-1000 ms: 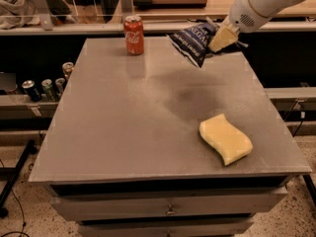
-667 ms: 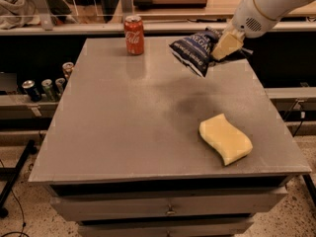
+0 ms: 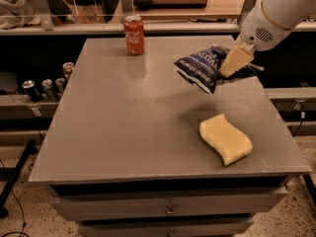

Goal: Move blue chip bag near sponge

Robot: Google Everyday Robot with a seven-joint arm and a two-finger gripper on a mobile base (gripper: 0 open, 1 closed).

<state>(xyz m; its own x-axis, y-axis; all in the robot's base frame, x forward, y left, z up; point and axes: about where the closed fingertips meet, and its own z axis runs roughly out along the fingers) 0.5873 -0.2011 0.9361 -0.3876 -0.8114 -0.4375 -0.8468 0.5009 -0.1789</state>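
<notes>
We see the grey table (image 3: pixel 123 122) filling most of the view, and the white arm (image 3: pixel 281 14) reaching in over its far right corner. The blue chip bag (image 3: pixel 200 68) hangs clear of the table surface, tilted with its left end drooping, above the right half of the table and behind the sponge (image 3: pixel 225 138). The sponge lies flat near the front right edge, well apart from the bag. The hand (image 3: pixel 236 60) is clenched on the bag's right end and carries it. Compared with a second ago, we find the bag lower and a little nearer the sponge, so the arm is travelling across with it more than descending. We judge the carry to be nearly done: what remains is to bring the bag down on the bare table just behind or beside the sponge and let go. The red soda can (image 3: pixel 134 35) stands upright at the far edge, out of the way.
</notes>
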